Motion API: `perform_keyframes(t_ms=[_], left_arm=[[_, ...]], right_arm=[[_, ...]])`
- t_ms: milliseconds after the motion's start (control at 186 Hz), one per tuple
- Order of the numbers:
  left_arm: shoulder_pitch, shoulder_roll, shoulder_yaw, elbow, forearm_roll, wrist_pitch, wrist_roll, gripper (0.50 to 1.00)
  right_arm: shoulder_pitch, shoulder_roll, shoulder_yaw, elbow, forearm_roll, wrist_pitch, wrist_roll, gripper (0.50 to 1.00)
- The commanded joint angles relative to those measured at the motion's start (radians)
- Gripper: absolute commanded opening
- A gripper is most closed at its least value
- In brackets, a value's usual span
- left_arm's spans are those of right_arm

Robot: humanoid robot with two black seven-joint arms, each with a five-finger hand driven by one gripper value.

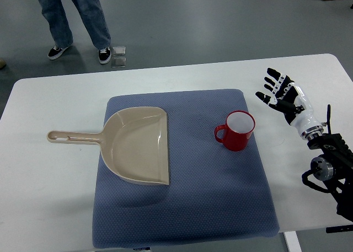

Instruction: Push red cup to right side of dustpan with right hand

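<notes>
- One arm shows, coming in from the picture's right edge; its dark lower joints are cut off at the bottom right corner, and the left arm is out of view.
- The blue mat (182, 208) covers the middle of the white table (49, 208), its near edge close to the bottom of the frame; a small label there is too small to read.
- The beige dustpan (138, 147) lies flat on the mat's left half, its long axis running left to right: the handle sticks out leftward over the bare table, the open mouth faces right.
- The red cup (237, 132) stands upright on the mat's right half, apart from the dustpan's mouth, with its handle pointing left toward the pan. Its inside is white.
- The right hand (281, 95) hovers over bare table just beyond the mat's right edge, near the cup but not touching it, fingers spread and holding nothing.
- Farthest off, a person's legs (77, 20) in jeans and dark shoes stand on the grey floor behind the table, cut off above the thigh.
</notes>
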Motion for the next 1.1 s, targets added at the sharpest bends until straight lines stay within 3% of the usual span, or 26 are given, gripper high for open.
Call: perform_keyframes(t_ms=[0, 1096], left_arm=[[0.000, 0.000, 0.000, -0.001, 0.000, 0.000, 0.000, 1.000], [0.000, 0.000, 0.000, -0.001, 0.000, 0.000, 0.000, 1.000]], right_arm=[[0.000, 0.002, 0.001, -0.002, 0.001, 0.000, 0.000, 0.926], [0.011, -0.008, -0.001, -0.002, -0.006, 0.012, 0.000, 0.926]])
